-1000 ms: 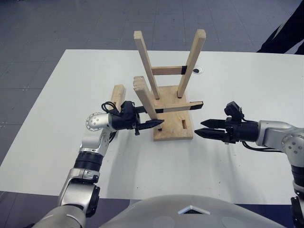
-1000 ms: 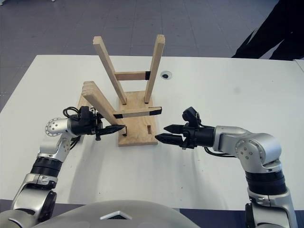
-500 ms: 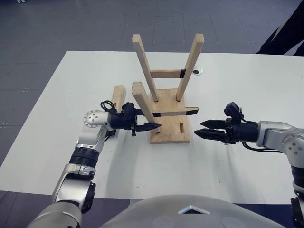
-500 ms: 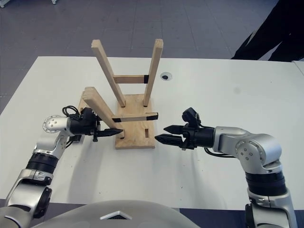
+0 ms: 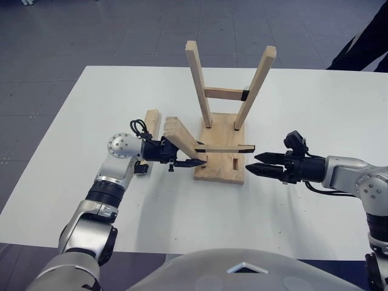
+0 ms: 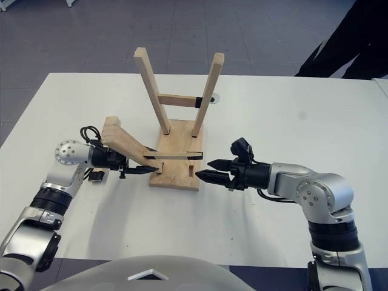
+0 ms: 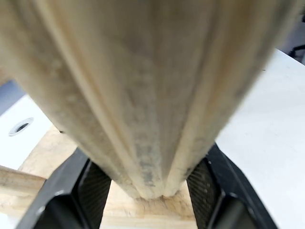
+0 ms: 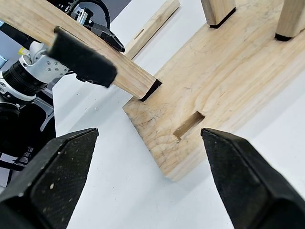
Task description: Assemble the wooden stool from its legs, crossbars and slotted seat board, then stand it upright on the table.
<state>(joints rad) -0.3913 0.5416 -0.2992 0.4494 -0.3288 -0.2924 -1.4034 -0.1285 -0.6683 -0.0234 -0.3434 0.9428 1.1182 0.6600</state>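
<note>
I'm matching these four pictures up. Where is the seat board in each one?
Left eye view: seat board in the middle, lying flat.
Right eye view: just left of the middle.
Left wrist view: pale wood behind the gripped leg's end.
Right wrist view: the slab with an empty slot.
Shared landmark: the tilted leg meeting the board's corner.

Left arm (image 5: 103,188) and right arm (image 5: 354,174): rounded silver-grey metallic shells in segments, black ribbed collars at the joints, and a round silver joint cap (image 5: 119,145) ringed with small screws on the left forearm. Wrists are black, the right with a small boxy camera housing (image 5: 295,140), the left with looped black cables (image 5: 136,127). Left pincer (image 5: 197,162) and right pincer (image 5: 251,165): two matte black wedge-shaped fingers (image 8: 57,171) each, tapering to points, with finely cross-hatched inner pads (image 7: 93,183).
</note>
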